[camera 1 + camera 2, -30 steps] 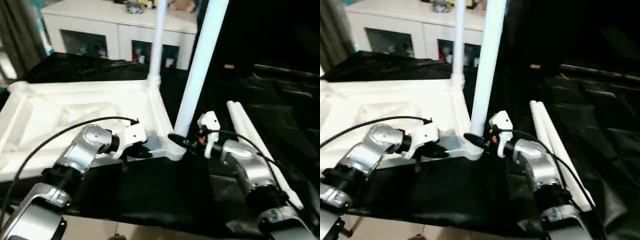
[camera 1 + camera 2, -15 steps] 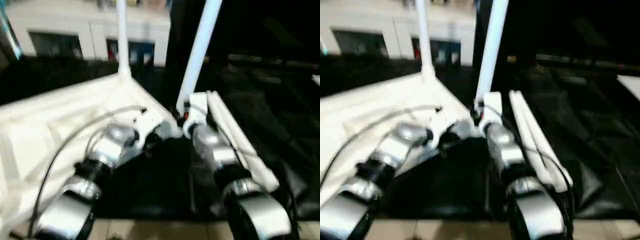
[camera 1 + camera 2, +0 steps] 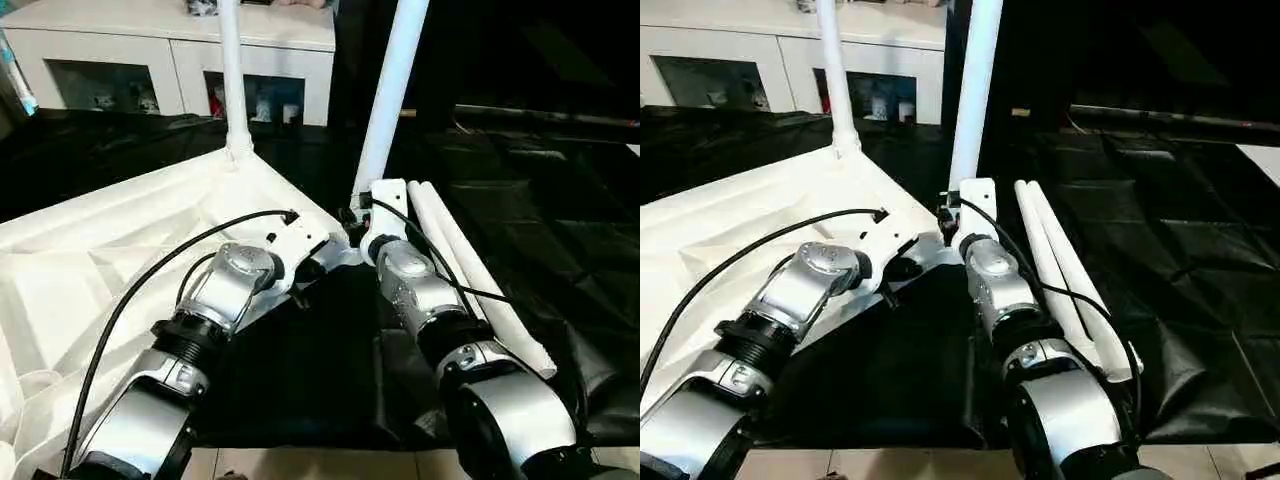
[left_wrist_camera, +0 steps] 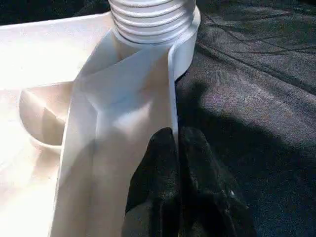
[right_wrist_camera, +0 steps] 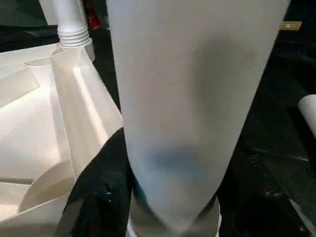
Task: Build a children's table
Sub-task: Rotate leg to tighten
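At centre frame, the right gripper point(image 5: 148, 197) clamps the near leg point(image 3: 392, 95); the left gripper point(image 4: 177, 163) pinches the tabletop point(image 3: 110, 250) rim. A skewed twist could cross-thread the socket.

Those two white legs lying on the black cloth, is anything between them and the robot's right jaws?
Yes: the right gripper is closed around the upright leg standing in the tabletop's near corner, so that leg fills its jaws. The two spare legs lie beside its forearm on the black cloth, nothing lying on them.
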